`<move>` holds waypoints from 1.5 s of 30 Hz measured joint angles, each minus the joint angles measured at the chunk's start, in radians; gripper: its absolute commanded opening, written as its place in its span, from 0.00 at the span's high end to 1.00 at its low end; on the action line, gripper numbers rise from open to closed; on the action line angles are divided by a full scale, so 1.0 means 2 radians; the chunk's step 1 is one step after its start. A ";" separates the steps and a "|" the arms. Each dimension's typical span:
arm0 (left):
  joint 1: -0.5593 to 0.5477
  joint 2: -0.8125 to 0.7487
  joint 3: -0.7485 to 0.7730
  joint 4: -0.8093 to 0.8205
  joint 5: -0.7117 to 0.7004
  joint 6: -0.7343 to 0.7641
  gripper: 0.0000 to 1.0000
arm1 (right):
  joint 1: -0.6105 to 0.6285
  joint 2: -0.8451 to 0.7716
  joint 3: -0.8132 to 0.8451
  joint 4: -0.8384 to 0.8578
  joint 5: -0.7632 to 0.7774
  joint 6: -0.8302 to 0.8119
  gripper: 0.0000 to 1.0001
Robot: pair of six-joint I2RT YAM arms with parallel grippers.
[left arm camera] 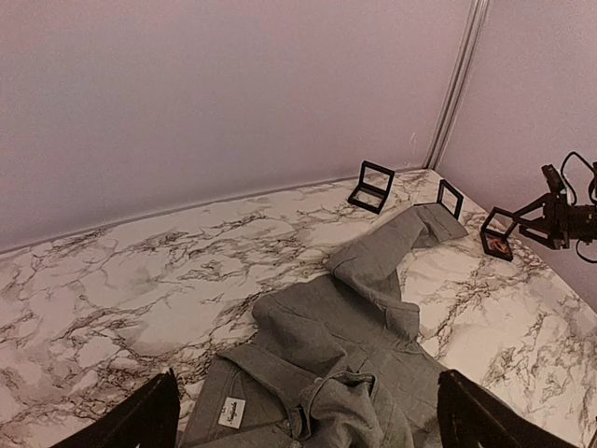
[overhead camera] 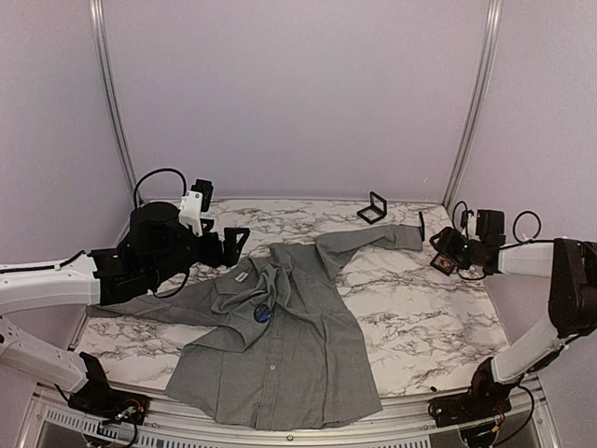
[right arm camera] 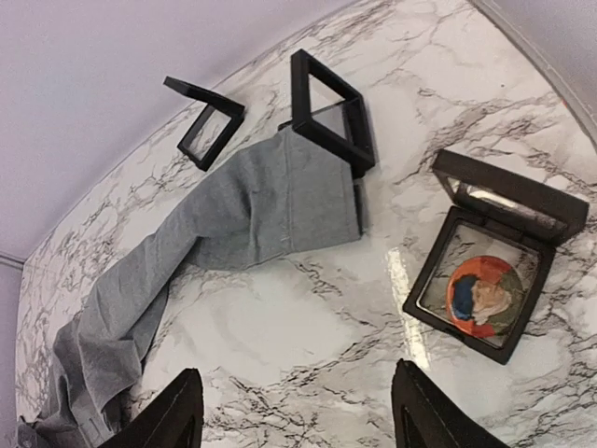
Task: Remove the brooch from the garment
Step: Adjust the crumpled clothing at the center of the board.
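While left fingers [left arm camera: 140, 420] and right fingers [right arm camera: 177, 415] hang spread, empty, the garment [overhead camera: 280, 355] touches neither.

Grey shirt [overhead camera: 280, 364]; blue brooch [overhead camera: 262, 314]; white, dark-veined marble table [overhead camera: 429, 317]; black case [overhead camera: 373, 208].

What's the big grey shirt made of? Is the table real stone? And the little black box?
The grey long-sleeved shirt looks like soft, matte woven cloth: it folds and wrinkles. The white, dark-veined table top looks like marble or a marble print; it is glossy, reflecting light. The open black square case seems hard plastic with a clear window, but I can't be sure.
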 measured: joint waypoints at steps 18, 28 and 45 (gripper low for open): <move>0.068 -0.008 -0.082 -0.060 0.012 -0.196 0.01 | 0.300 0.024 0.138 -0.069 0.131 -0.071 0.33; 0.095 -0.044 -0.097 -0.064 0.023 -0.233 0.01 | 0.259 0.174 0.242 -0.110 0.204 -0.091 0.34; 0.100 -0.064 -0.103 -0.064 0.027 -0.241 0.01 | 0.233 0.356 0.393 -0.111 0.284 -0.150 0.35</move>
